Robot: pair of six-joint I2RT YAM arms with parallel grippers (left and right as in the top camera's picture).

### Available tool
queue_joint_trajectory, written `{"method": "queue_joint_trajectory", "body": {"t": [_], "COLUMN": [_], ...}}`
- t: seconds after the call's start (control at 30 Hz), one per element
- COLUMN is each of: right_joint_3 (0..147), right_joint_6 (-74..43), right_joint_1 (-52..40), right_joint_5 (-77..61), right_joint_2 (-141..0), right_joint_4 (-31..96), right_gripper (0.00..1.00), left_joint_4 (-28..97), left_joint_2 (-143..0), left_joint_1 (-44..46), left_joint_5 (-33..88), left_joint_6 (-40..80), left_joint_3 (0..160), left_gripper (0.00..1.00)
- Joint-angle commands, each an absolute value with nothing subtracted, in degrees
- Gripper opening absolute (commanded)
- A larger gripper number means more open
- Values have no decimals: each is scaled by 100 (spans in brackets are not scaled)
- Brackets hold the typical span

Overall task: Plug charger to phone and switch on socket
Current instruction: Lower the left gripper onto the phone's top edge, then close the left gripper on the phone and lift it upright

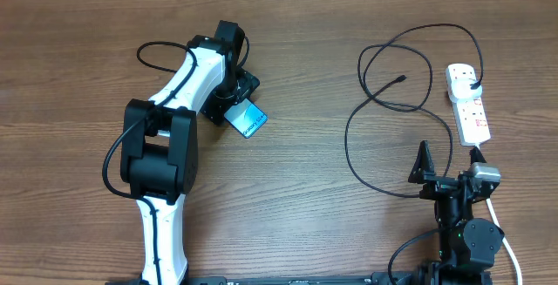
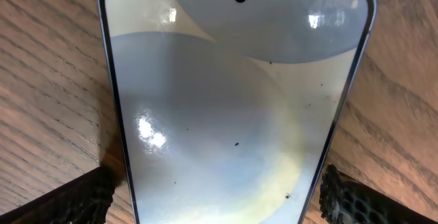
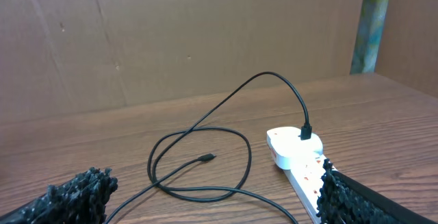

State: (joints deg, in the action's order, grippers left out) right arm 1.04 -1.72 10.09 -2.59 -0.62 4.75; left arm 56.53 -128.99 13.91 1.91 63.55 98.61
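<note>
Slim blue-grey glass-fronted phone (image 2: 233, 101), left half of the brown wooden table (image 1: 296, 50), long axis running out between the black ribbed fingers (image 2: 68, 200) of the left gripper (image 2: 217, 195), which closely flank its edges. The open fingers are not clamping it, and the phone's gripper-side end is cut off. Thin black charger cable (image 1: 349, 145), loose plug tip (image 1: 400, 79) well rightward, nearer the wide-open, empty right gripper (image 3: 213, 196).

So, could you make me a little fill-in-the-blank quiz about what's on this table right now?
1. The phone lies screen-up between the ___ arm's fingers.
2. The charger's adapter is plugged into the ___ power strip.
3. The charger's small plug tip lies loose on the table, not yet in the ___.
Missing words: left; white; phone.
</note>
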Motion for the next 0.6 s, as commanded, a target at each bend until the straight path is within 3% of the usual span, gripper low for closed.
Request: {"method": "queue_joint_trajectory", "body": {"t": [0.0, 0.27, 0.57], "right_joint_3": [45, 45, 43], "right_joint_6": [-163, -163, -163], "right_joint_1": [1035, 1035, 1035], "right_joint_5": [-266, -266, -268], "right_joint_2": [-23, -23, -23], "right_joint_4": [456, 458, 456], "right_gripper": [100, 100, 100], "left_joint_4": [5588, 5629, 5684], "left_joint_2": [-13190, -13190, -13190], "left_joint_1": [1428, 1428, 1428], "left_joint_5": [502, 563, 556], "left_joint_6": [6473, 6471, 5583], "left_joint_3": [9588, 9588, 9588], "left_gripper": [100, 88, 84]}}
